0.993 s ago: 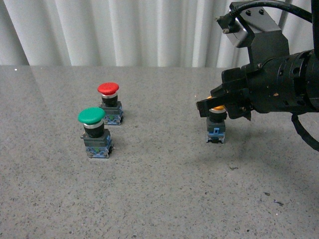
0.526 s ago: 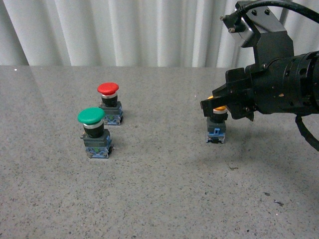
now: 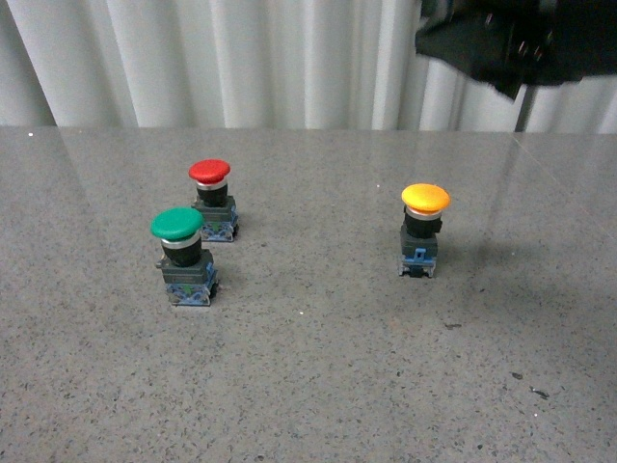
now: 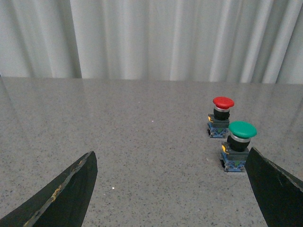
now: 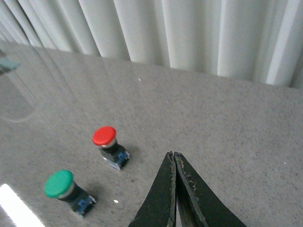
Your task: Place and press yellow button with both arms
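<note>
Front view: right gripper (image 3: 511, 43) has lifted off the yellow button (image 3: 425, 229) and now sits high above it, blurred; a second ago it was pressed over the cap. Press looks done. Yellow button stands upright, well right of the green button (image 3: 183, 256). Right fingers (image 5: 176, 189) closed together, empty. Left gripper (image 4: 175, 189) spread wide, holding nothing.

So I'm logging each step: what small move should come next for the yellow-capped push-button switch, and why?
Probably draw the right gripper, fingers shut and empty, further up and away from the yellow-capped push-button switch. It stands upright and already pressed on the grey speckled table, the arm raised above.
</note>
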